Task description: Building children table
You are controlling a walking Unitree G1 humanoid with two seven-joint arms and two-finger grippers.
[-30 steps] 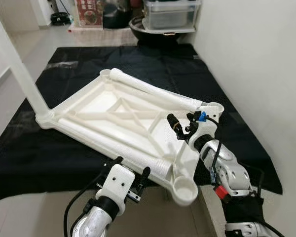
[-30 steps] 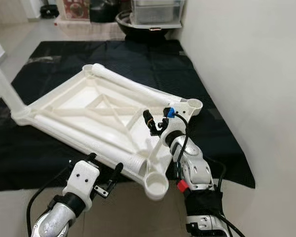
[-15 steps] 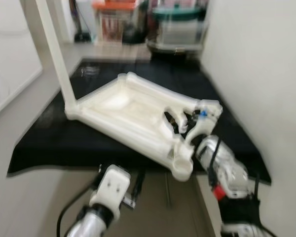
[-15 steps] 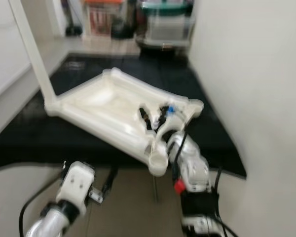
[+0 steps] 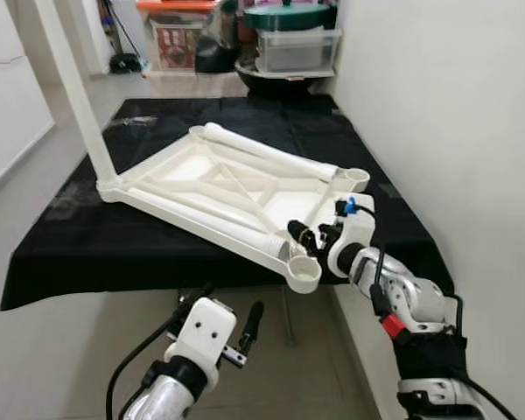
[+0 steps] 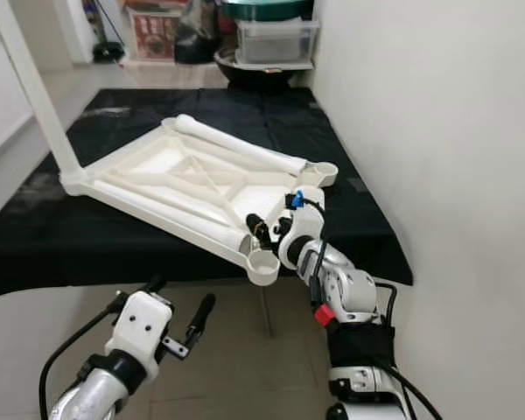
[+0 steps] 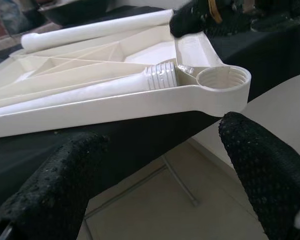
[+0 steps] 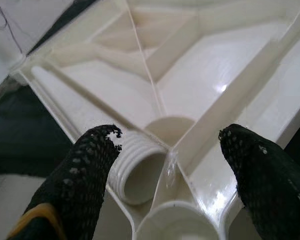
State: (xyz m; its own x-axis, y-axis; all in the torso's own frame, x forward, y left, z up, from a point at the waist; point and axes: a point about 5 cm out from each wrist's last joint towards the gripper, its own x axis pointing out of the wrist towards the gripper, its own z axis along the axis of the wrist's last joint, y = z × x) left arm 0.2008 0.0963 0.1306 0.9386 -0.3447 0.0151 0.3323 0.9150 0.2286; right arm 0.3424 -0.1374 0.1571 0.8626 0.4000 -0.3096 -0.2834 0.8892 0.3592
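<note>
Right now the tabletop [image 5: 219, 188] lies upside down on the black-covered table [image 5: 61, 254], its near corner socket [image 5: 304, 273] overhanging the front edge. I've got the right claw [image 5: 311, 234] open just above it; left claw [image 5: 232, 319] open, nearby.

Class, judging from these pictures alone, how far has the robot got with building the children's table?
Done: one leg stands upright in the upturned tabletop's far left corner. In hand: the open right gripper sits at the near corner socket, by a loose leg's threaded end. Left: two legs lie unfitted inside; left gripper waits open nearby.
</note>
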